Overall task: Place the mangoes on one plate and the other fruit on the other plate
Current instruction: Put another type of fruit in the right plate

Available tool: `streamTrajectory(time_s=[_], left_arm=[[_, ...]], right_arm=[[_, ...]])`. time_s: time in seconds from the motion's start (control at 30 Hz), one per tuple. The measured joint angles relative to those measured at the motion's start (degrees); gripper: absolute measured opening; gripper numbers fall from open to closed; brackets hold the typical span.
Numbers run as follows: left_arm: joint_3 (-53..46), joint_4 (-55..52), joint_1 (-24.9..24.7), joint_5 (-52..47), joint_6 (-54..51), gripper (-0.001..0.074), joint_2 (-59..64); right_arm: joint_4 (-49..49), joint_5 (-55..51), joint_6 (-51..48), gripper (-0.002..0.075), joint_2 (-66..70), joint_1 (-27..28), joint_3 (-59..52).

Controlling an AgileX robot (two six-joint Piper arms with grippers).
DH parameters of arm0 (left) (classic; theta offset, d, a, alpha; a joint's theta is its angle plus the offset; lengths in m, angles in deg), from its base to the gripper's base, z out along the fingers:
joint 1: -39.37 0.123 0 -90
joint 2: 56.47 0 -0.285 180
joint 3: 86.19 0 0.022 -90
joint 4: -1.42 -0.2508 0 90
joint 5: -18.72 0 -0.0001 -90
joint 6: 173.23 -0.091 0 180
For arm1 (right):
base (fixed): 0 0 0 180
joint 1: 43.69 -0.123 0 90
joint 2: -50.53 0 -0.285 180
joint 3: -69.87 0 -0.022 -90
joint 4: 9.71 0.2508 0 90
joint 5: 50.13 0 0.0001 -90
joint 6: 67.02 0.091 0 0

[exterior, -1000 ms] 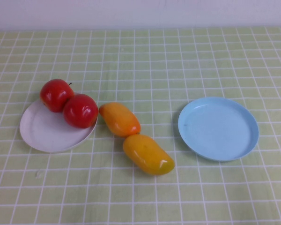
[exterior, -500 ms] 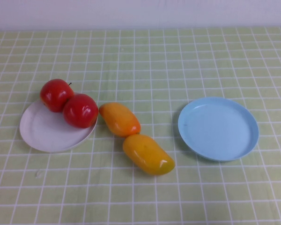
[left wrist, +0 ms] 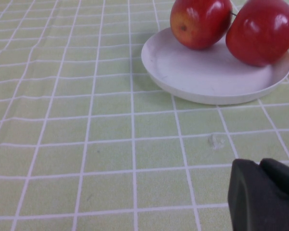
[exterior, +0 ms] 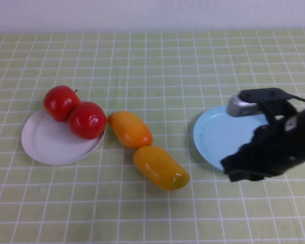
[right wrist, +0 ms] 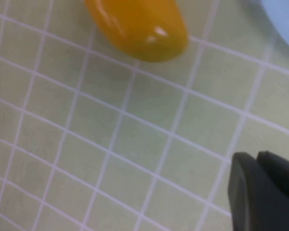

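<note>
Mangoes (exterior: 129, 129) (exterior: 160, 166) lay between white plate (exterior: 51, 145), bearing apples (exterior: 61, 102) (exterior: 87, 120), and blue plate (exterior: 218, 137); right gripper (exterior: 244, 170) overhung its near rim, left gripper (left wrist: 265, 197) near the white plate, both shut and empty.

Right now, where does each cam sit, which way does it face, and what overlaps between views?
High: raised on the robot's side, angled down at the green checked tablecloth; right gripper over the round light blue plate.
Left wrist: low, facing two shiny red apples on the round white plate; left gripper at the picture's corner.
Right wrist: looks down on a glossy orange mango.
Shared: high view shows all of these.
</note>
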Motion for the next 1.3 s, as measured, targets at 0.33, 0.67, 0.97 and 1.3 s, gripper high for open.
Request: streamTrajectory(time_s=[0.33,0.67,0.97,1.3], left_arm=[[0.00,0.00,0.00,0.00,0.15,0.0004,0.00],[0.00,0.00,0.00,0.00,0.15,0.0004,0.00],[0.00,0.00,0.00,0.00,0.15,0.0004,0.00],[0.00,0.00,0.00,0.00,0.15,0.0004,0.00]], right_arm=[[-4.35,-1.23,-1.06,0.0533,17.28,-12.39,20.65],[-12.04,-1.57,-2.65,0.0680,28.37,-13.90,31.10],[-14.28,-2.67,-2.87,0.0682,35.04,-15.54,35.79],[-17.65,-2.55,-2.99,0.0683,40.12,-16.52,36.28]])
